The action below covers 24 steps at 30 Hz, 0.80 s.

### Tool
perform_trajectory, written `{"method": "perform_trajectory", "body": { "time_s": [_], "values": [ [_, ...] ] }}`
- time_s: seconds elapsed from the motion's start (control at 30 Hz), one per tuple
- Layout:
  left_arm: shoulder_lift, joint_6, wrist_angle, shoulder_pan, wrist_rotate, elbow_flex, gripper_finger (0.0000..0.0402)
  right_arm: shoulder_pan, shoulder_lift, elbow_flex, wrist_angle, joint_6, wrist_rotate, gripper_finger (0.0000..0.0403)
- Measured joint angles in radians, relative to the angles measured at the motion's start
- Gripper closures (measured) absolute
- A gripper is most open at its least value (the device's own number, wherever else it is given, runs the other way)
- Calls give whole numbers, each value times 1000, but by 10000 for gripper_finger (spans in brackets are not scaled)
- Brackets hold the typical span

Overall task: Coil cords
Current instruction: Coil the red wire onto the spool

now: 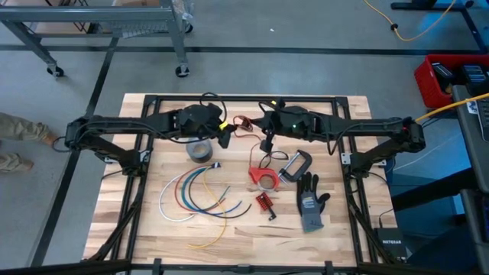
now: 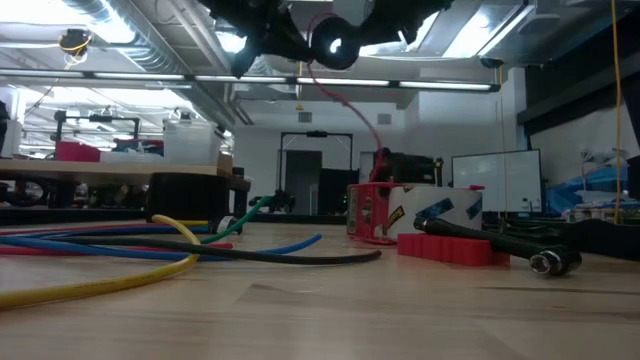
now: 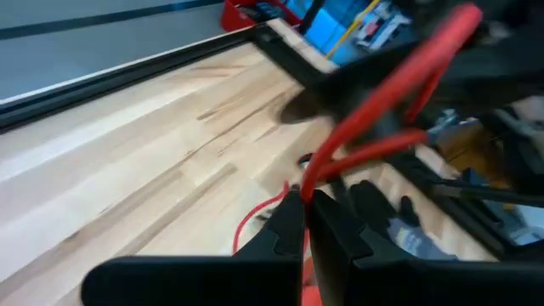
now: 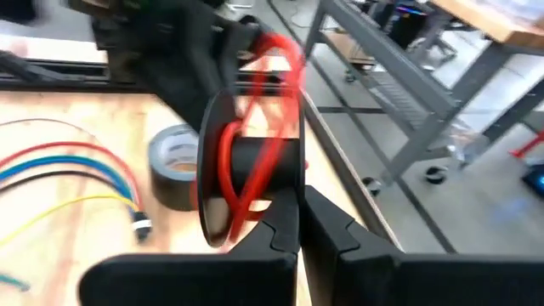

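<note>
Both arms raised over the table's far middle; left gripper [image 3: 304,208] pinched shut on the red cord [image 3: 387,81]; right gripper [image 4: 299,212] clamped on a black spool [image 4: 246,166] carrying red turns; risk: slack tension lets loops slip off the flange, or the trailing cord snags the red tape dispenser.

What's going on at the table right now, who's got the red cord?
Both arms are raised over the back middle of the table, working the red cord. The left end effector is shut on the cord, while the right end effector is shut on a dark spool that carries red loops. The other cords lie loose on the wood beside the tape roll.
</note>
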Motion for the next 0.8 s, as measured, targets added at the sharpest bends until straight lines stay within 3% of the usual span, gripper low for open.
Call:
{"method": "perform_trajectory", "body": {
  "time_s": [0.23,0.5,0.8],
  "values": [
    [5,-16,-113,2,-16,0,401,1,-32,0,21,3,-17,400],
    [51,-34,-71,-1,-27,0,401,0,-42,0,194,26,-7,400],
    [154,-56,124,-14,2,1,401,0,-35,-3,296,42,200,400]
  ]
}}
